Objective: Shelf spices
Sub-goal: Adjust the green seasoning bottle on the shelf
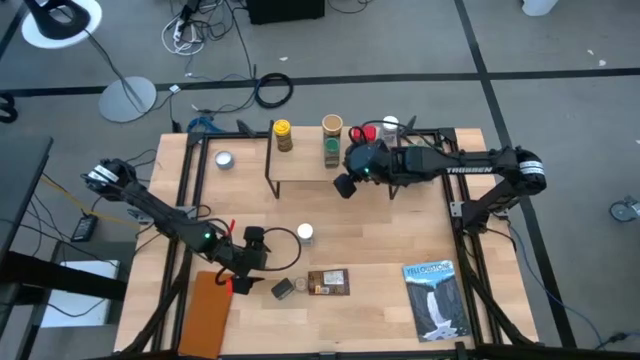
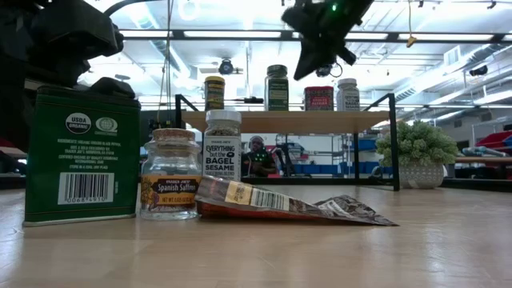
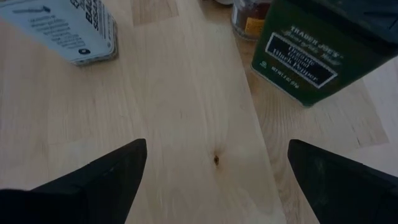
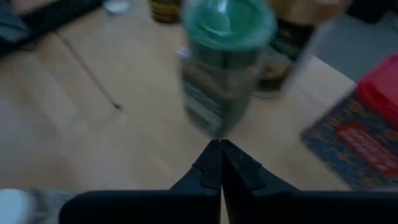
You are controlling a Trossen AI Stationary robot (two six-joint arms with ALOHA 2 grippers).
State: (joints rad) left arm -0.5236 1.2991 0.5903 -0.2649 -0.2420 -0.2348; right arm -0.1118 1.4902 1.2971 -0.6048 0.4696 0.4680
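Observation:
The shelf [image 1: 305, 167] stands at the table's far middle. On its plank stand spice jars with yellow [image 1: 283, 134], tan [image 1: 332, 125], green [image 1: 332, 150], red [image 1: 366, 133] and white [image 1: 390, 125] tops. My right gripper [image 1: 344, 187] is shut, empty, and hovers above the shelf's near edge, just short of the green-topped jar [image 4: 227, 62]. On the table stand a white-topped jar [image 1: 305, 233], a green tin [image 3: 311, 50], a saffron jar [image 2: 170, 176] and a flat brown packet [image 1: 328, 283]. My left gripper [image 3: 214, 174] is open and low over bare wood before the tin.
A blue-and-white book [image 1: 435, 298] lies at the near right. A round silver tin [image 1: 224, 160] sits at the far left, and a brown board [image 1: 208, 312] lies at the near left. Bare wood stretches between the shelf and the near group.

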